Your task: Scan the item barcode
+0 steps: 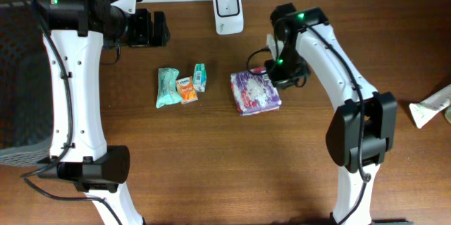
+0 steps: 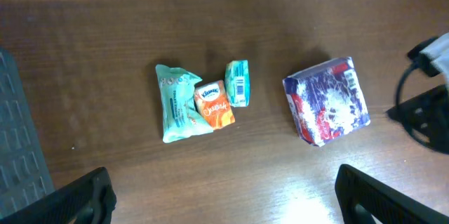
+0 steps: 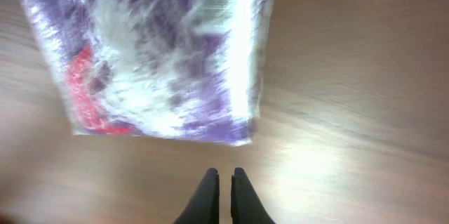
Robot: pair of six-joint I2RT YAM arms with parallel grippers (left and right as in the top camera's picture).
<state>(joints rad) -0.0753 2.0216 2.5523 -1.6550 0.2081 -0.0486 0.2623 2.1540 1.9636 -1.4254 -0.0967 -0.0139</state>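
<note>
A purple and white wrapped package lies flat on the wooden table, near the middle. In the right wrist view the package fills the upper left, and my right gripper is shut with nothing between its fingers, just off the package's near edge. From overhead the right gripper hangs at the package's right side. A white barcode scanner stands at the table's back edge. My left gripper is open and raised at the back left, far from the package.
Left of the package lie a teal pouch, an orange packet and a small teal box. A white and green item rests at the right edge. A dark mesh basket stands on the table's left side.
</note>
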